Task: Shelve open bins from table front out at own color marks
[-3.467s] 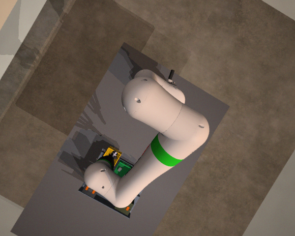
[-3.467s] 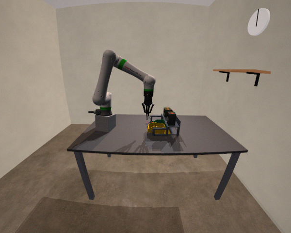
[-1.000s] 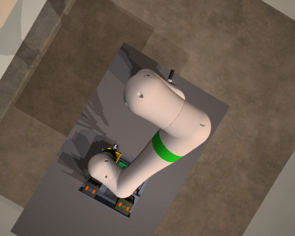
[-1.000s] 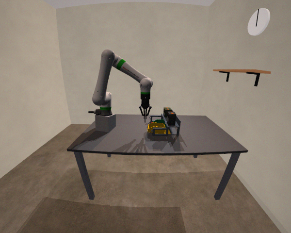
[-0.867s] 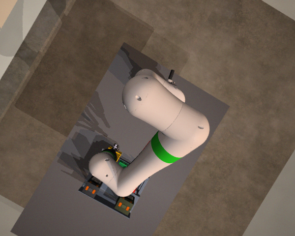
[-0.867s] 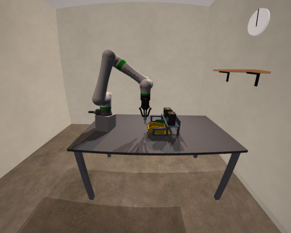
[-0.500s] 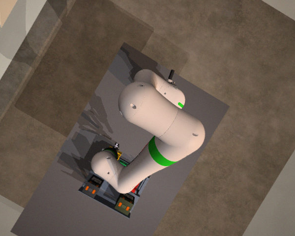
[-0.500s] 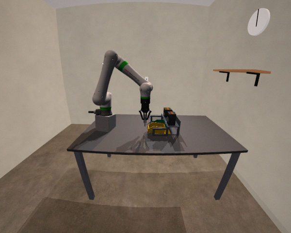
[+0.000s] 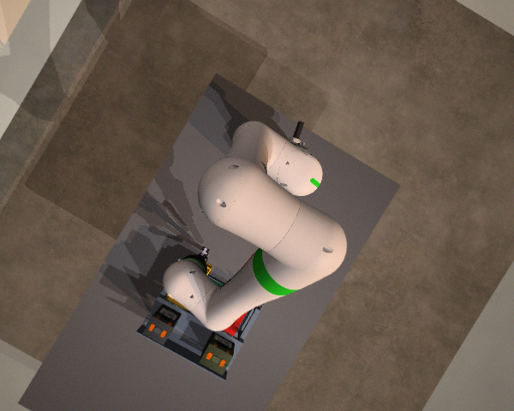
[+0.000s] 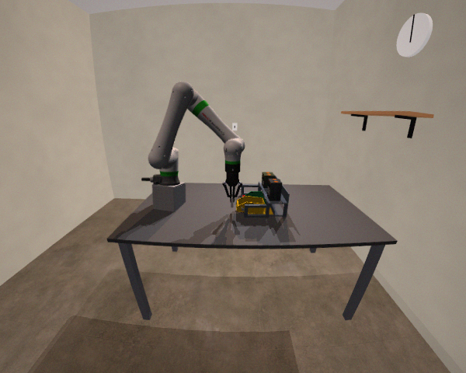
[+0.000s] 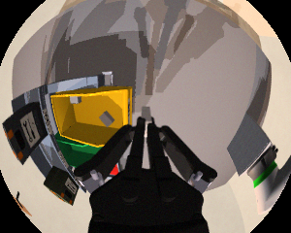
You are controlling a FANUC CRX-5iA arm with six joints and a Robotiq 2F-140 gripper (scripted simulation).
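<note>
The yellow bin (image 9: 209,268) (image 10: 251,199) (image 11: 87,113) is in the end place of the shelf (image 10: 257,217) (image 9: 188,329), its front end sticking out towards the robot. Two grey parts lie in it. Whether it stands fully level behind the lip I cannot tell. The green bin (image 10: 254,194) (image 11: 77,154) is beside it in the row, partly hidden by the fingers in the wrist view and by the arm from above. My gripper (image 9: 205,251) (image 10: 231,201) (image 11: 145,113) is shut and empty, pointing down just in front of the yellow bin's front wall; contact is not visible.
A dark case (image 9: 158,330) (image 10: 274,189) (image 11: 24,133) and an olive case (image 9: 216,358) (image 10: 268,176) (image 11: 61,185) stand on the shelf's upper board. A red mark (image 9: 236,326) (image 11: 113,169) shows beyond the green bin. Side rails bound the row. The robot's pedestal (image 10: 168,196) (image 11: 247,146) is opposite.
</note>
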